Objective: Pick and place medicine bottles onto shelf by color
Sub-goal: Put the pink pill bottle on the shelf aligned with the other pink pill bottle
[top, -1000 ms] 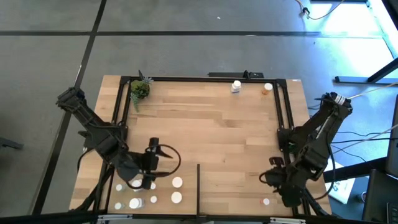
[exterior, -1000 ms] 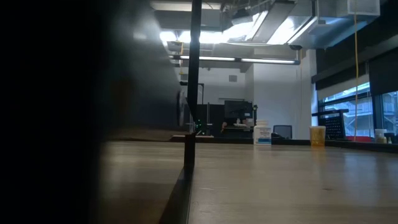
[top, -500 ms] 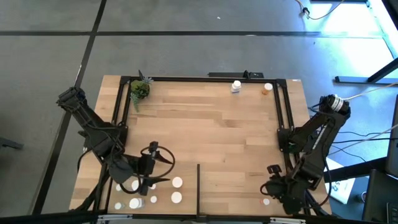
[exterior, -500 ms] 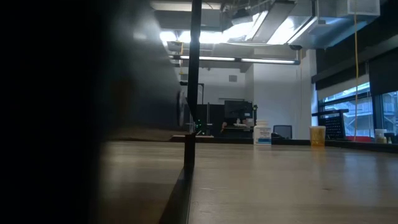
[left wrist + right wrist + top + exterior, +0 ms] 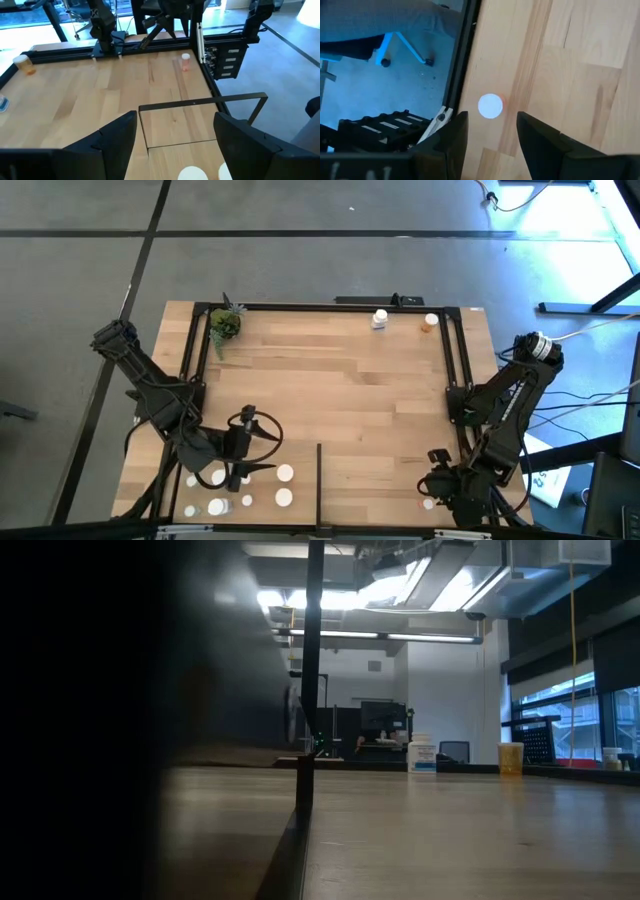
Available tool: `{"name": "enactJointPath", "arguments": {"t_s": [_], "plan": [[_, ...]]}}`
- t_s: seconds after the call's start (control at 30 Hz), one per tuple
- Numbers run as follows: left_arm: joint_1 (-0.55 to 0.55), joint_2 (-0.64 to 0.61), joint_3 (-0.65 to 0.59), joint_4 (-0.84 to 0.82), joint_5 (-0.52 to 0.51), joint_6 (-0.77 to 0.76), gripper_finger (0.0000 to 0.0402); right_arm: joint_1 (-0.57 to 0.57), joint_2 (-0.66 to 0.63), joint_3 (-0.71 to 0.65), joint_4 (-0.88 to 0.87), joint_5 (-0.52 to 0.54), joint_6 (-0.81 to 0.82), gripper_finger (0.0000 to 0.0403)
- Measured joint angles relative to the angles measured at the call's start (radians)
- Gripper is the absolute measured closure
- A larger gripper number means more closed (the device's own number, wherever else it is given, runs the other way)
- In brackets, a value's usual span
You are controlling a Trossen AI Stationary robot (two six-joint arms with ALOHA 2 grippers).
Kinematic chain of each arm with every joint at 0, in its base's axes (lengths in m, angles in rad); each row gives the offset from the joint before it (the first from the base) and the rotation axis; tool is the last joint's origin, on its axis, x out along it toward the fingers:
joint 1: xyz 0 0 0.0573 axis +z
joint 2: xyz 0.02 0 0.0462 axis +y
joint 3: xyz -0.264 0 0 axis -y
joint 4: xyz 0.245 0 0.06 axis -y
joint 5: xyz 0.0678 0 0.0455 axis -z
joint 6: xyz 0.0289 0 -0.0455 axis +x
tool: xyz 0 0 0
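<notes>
You are hanging the right gripper (image 5: 490,131), fingers apart and holding nothing, over the small orange bottle with a white cap (image 5: 490,106) at the table's 5 o'clock corner. Be lowering straight, centering the cap.

Room surroundings: grey floor, bright windows, ceiling strip lighting.

The floor (image 5: 330,265) around the table is grey, crossed by dark seam lines. In the low view, ceiling light strips (image 5: 400,637) run above a white rear wall (image 5: 440,690), with a window (image 5: 560,720) at right. A monitor (image 5: 382,718) and a chair (image 5: 455,751) stand far back.
</notes>
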Motion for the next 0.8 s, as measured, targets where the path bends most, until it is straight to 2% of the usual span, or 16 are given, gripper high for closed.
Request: {"name": "enactJointPath", "arguments": {"t_s": [0.57, 0.8], "plan": [[0.000, 0.000, 0.000, -0.001, -0.003, -0.002, 0.0145, -0.069, 0.042, 0.000, 0.029, -0.011, 0.032, 0.0231], [0.000, 0.000, 0.000, -0.001, -0.008, -0.003, 0.0145, -0.073, 0.042, 0.000, 0.029, -0.011, 0.019, 0.0189]]}}
